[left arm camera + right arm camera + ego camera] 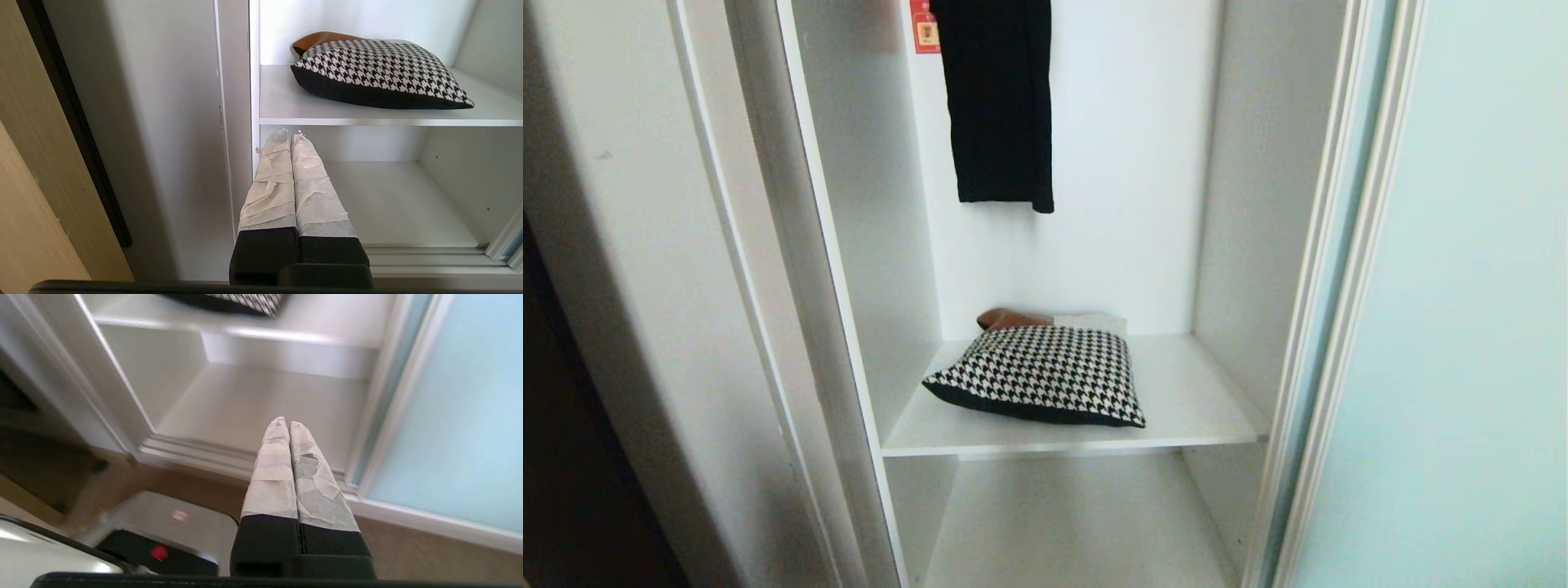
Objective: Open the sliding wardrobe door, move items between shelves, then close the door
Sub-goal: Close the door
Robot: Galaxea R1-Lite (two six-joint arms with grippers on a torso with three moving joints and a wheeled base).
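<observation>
Nearest in the head view, the lower shelf [1078, 523] is lying bare beneath the upper shelf [1201, 392], on which the houndstooth cushion [1045, 376] is resting left of centre, a separate brown and pale item lying behind it. A black ribbed garment [1001, 98] is hanging above it beside a red tag [923, 28], and the sliding wardrobe door [1462, 327] is standing slid away to the right, leaving the compartment open; neither arm is showing here. Left wrist view: the left gripper [289, 132] is hovering with its taped fingers [271, 183] pressed together and holding nothing, low before the left edge of the compartment, the cushion lying above and beyond on its shelf. Right wrist view: the right gripper [284, 421] is likewise pinching shut on nothing, pointing toward the lower shelf, with the frosted door just to its right and the robot's base [163, 526] below.
</observation>
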